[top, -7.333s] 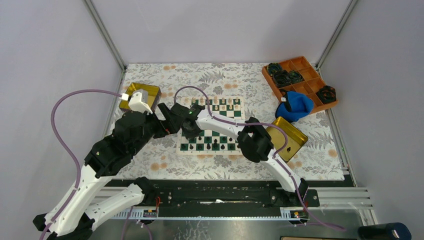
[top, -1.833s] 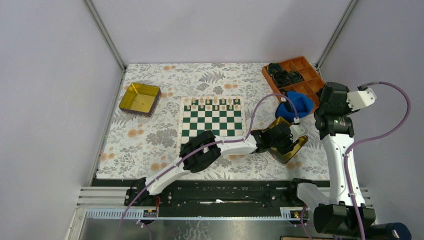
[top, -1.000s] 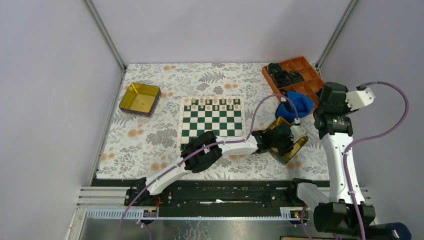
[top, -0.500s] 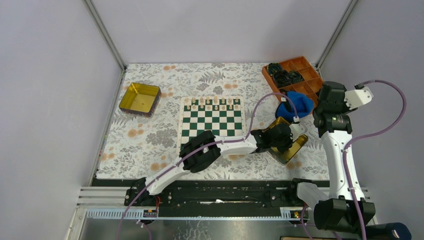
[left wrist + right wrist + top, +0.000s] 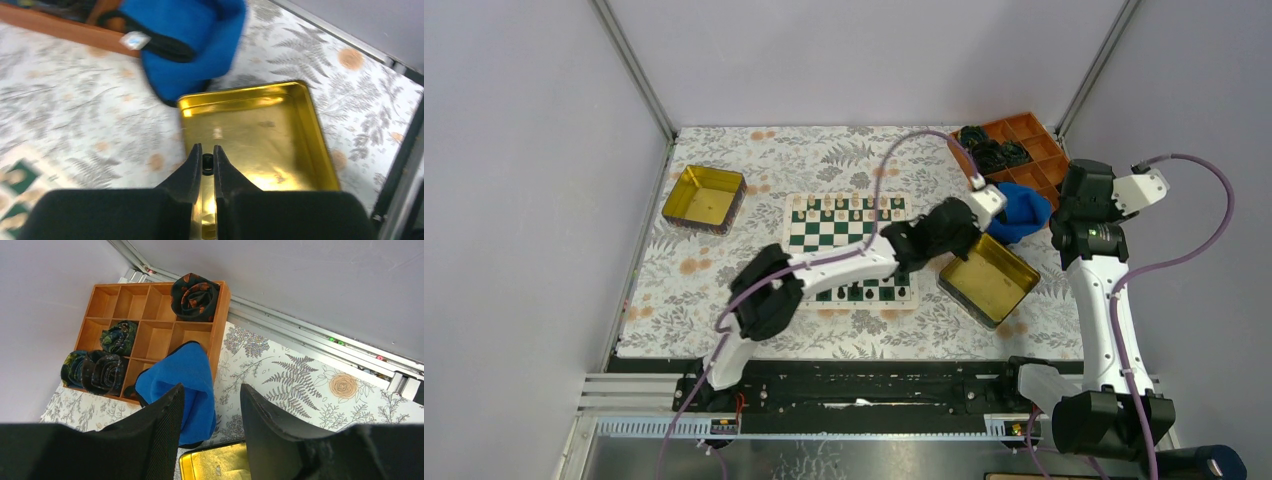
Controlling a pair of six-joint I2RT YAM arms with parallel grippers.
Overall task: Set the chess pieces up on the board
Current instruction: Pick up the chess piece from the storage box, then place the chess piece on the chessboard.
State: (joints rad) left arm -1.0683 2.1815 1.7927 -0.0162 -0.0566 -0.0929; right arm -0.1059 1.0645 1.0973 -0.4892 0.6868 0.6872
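Left tin: a shiny gold square metal tin [image 5: 704, 195] sits well to the left of the left pincer [image 5: 944, 232], apart from the board.
Board: the flat green-and-white checkered chess mat with a white border [image 5: 824, 235] lies to the left of the left pincer. The forearm of this pincer crosses above it.
Cream pieces: a row of tiny cream chess figures [image 5: 854, 204] stands on the far edge of the mat, to the left of the left pincer.
Black pieces: several tiny black chess figures [image 5: 856, 293] stand along the near edge of the mat, to the left of the left pincer and nearer to the bases.
Left pincer: it hangs just past the right edge of the mat. Its jaws are almost together and grip a small black chess piece [image 5: 207, 164] at the tips.
Right tin: a second gold square metal tin [image 5: 989, 280] lies just ahead of the left pincer, and the held piece shows over its left part.
Blue pouch: a blue fabric pouch with black trim [image 5: 1022, 212] lies beyond this tin, against the tray.
Tray: an orange wooden tray with compartments [image 5: 1036, 140] is far ahead of the left pincer. Dark rolled fabric bundles [image 5: 107, 367] fill some compartments.
Right pincer: the right pincer [image 5: 210, 397] is raised at the right side, well apart from the mat. Its jaws stand partly open with nothing between them, and the pouch and tray are below it.
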